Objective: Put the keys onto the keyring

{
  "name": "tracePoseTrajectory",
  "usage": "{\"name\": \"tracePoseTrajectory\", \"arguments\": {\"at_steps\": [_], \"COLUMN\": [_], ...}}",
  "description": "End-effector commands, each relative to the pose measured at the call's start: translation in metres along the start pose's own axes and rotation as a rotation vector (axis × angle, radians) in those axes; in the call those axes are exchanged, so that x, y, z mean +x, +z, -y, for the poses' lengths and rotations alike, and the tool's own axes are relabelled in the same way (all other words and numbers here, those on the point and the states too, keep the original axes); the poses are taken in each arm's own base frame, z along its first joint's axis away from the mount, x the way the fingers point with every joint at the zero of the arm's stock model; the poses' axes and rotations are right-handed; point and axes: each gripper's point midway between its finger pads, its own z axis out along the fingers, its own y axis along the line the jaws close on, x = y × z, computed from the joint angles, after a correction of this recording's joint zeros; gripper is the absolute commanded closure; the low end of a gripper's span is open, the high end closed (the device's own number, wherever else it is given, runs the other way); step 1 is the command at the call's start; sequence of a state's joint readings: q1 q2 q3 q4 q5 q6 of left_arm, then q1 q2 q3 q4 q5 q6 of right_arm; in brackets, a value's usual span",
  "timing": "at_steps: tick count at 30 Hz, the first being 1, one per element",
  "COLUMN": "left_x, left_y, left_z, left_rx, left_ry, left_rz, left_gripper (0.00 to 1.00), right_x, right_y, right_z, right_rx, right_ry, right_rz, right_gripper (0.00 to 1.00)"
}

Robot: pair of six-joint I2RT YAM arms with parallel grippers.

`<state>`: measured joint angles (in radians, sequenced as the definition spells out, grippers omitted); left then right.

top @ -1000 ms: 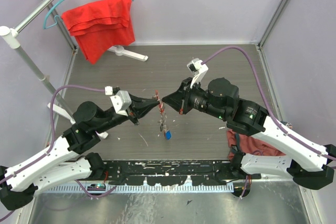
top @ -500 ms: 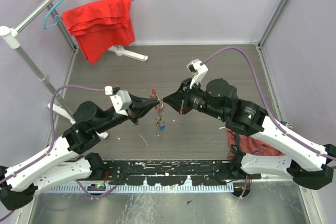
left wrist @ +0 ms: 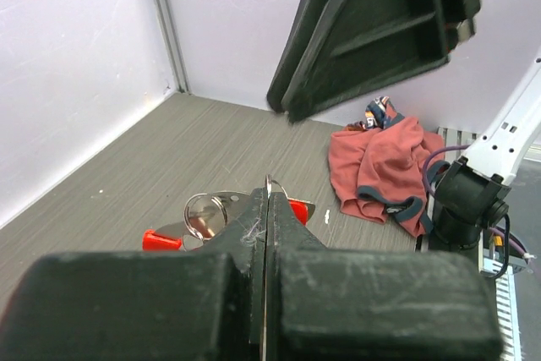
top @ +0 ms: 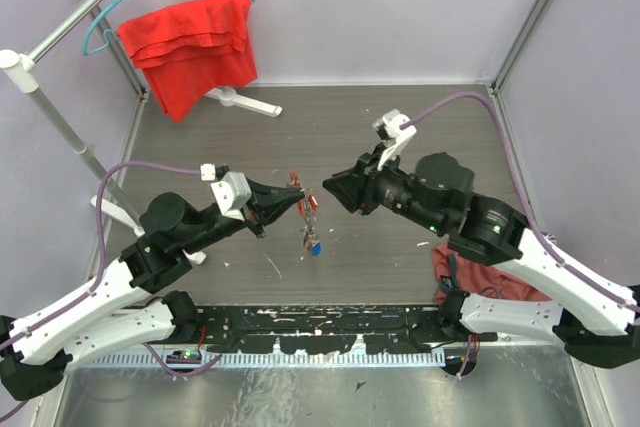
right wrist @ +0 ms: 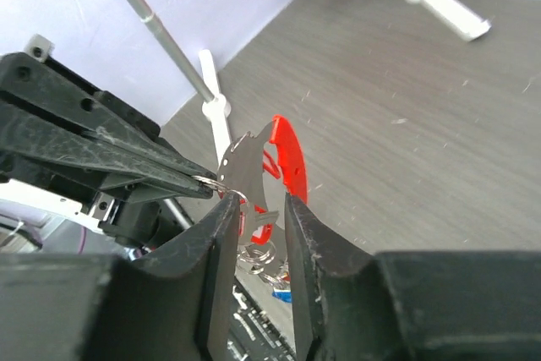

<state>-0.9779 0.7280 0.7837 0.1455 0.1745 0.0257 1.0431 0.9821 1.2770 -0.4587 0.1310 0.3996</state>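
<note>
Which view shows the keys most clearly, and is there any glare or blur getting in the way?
Right wrist view: the keys sit centre frame and look crisp, while the right gripper in the foreground is soft. Left wrist view: the shiny keyring glares, and the left gripper is a dark blurry mass. Top external view: even light, faint shadows, but the keys are tiny.

the left fingers [left wrist: 211,293] press together on a thin ring [left wrist: 268,182], red-headed keys [left wrist: 221,209] just beyond.

Top camera looks down over the whole table [top: 420,137]; wrist cameras face each other close in, only the left gripper holding the keys [right wrist: 252,168].
</note>
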Motion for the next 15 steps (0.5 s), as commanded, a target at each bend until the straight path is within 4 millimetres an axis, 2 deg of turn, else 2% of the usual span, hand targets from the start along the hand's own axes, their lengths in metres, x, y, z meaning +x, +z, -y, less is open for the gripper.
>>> {"name": "tracePoseTrajectory", "arguments": {"at_steps": [1,4,8,12,15], "left_x": [-0.045,-0.052,-0.066,-0.082,-0.088], "left_y": [0.000,0.001,0.001,-0.002,-0.005], "left_z": [0.003,0.010,0.028,0.045,0.057], "left_rx": [0.022,0.059,0.164,0.262,0.331], "left_ry": [0.034,0.029,0.010,-0.007,-0.005], "left_rz": [0.133,0.152,0.193,0.241,0.266], "left_gripper": [1.00,1.00,1.00,1.00,1.00], "right_x": [-0.066,-0.063,-0.044,-0.039,-0.036], "right_y": [-0.041,-0.049,-0.054,-0.060,-0.060], "right_z": [-0.012,-0.026,-0.046,-0.068,-0.075], "right_rx": [-0.060,-0.167,-0.325,-0.462,-0.506], "right_ry": [-0.132,-0.274,-0.450,-0.500,-0.505], "right_rz": [0.238,0.253,0.200,0.183,0.168], "right_gripper": [0.64,0.64,0.64,0.63,0.63]}}
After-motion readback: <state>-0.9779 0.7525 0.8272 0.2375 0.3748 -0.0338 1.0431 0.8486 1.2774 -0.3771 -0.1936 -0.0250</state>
